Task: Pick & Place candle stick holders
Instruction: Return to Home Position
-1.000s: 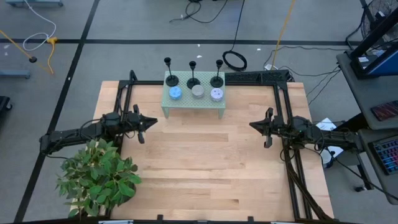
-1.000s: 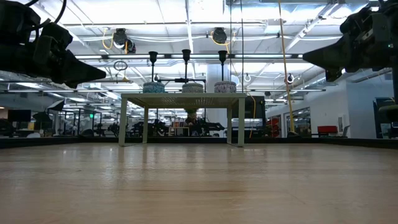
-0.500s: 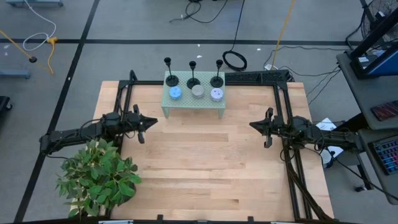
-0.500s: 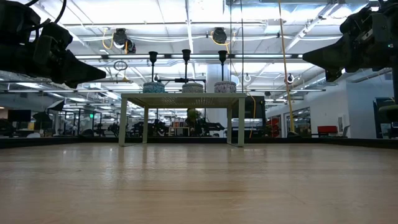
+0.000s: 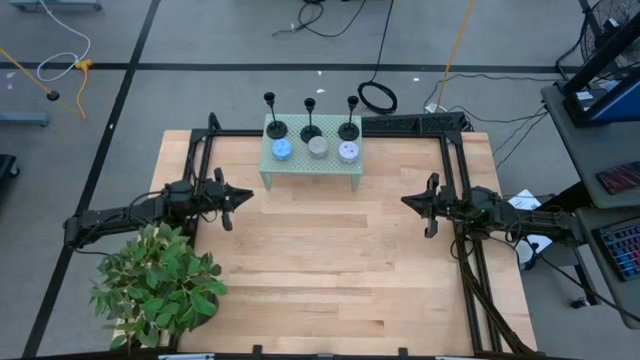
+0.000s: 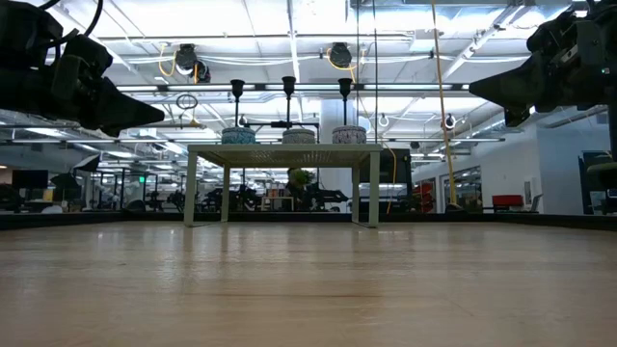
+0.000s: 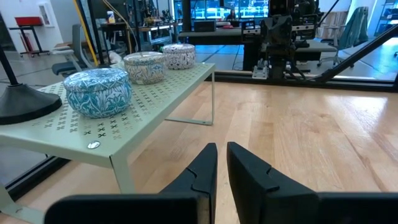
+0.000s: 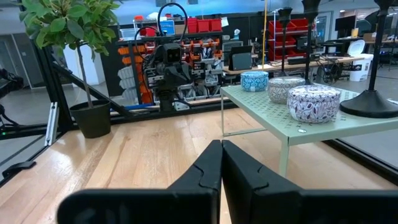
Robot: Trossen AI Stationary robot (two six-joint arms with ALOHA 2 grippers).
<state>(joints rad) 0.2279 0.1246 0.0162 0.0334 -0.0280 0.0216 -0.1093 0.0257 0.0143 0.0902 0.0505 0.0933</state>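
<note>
Three black candle stick holders (image 5: 271, 128) (image 5: 311, 130) (image 5: 349, 128) stand upright on their round bases in a row along the far edge of a pale green perforated stand (image 5: 312, 165) at the table's far middle. In front of them sit three round patterned tins (image 5: 283, 150) (image 5: 318, 147) (image 5: 348, 151). My left gripper (image 5: 248, 195) hovers above the table at the left, shut and empty; it also shows in its own wrist view (image 7: 222, 163). My right gripper (image 5: 406, 200) hovers at the right, shut and empty, and shows in its wrist view (image 8: 221, 157).
A potted green plant (image 5: 155, 280) stands at the table's near left corner, close to my left arm. A black frame (image 5: 455, 150) runs along the table's left, far and right edges. Bare wooden tabletop (image 5: 330, 260) lies between the two grippers.
</note>
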